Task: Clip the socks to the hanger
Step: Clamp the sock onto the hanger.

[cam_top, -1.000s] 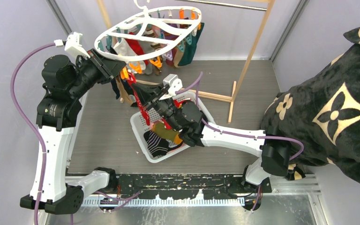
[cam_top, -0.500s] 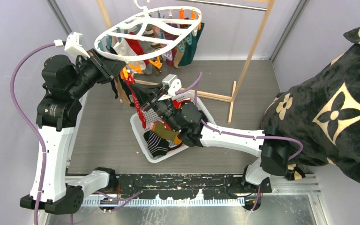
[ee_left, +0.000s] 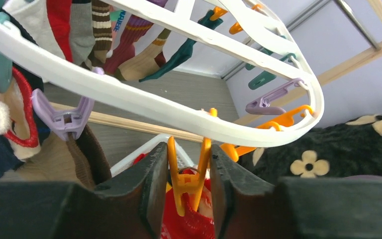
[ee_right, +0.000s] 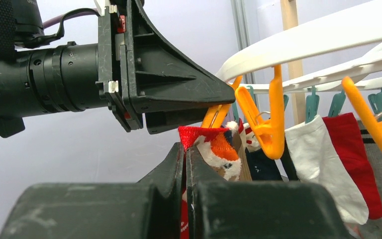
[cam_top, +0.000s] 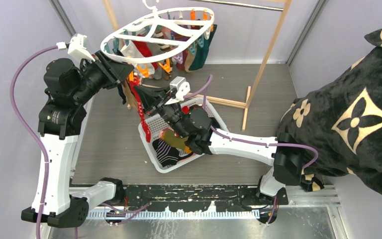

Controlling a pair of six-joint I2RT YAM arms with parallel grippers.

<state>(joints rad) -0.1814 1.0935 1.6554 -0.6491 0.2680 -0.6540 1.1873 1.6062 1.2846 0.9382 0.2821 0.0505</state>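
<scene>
The white oval hanger (cam_top: 151,31) hangs at the back with several socks clipped to its pegs. My left gripper (cam_top: 128,74) is partly open around an orange peg (ee_left: 189,174) under the hanger rim (ee_left: 129,94), with its two handles between the fingers. My right gripper (cam_top: 142,94) is shut on a red Christmas-patterned sock (cam_top: 140,107) and holds its cuff (ee_right: 201,133) up at that peg. In the left wrist view the red sock (ee_left: 189,224) sits between the peg's lower tips. In the right wrist view my right gripper (ee_right: 185,149) is just below the left gripper (ee_right: 179,99).
A white mesh basket (cam_top: 146,132) with more socks stands on the floor under the right arm. A light wooden rack frame (cam_top: 266,59) stands behind. A big black plush thing (cam_top: 348,114) fills the right side. Other orange pegs (ee_right: 266,124) hang close by.
My right gripper has moved slightly left and up with the red sock, staying close to the peg in the left gripper. The left arm has stayed in place.
</scene>
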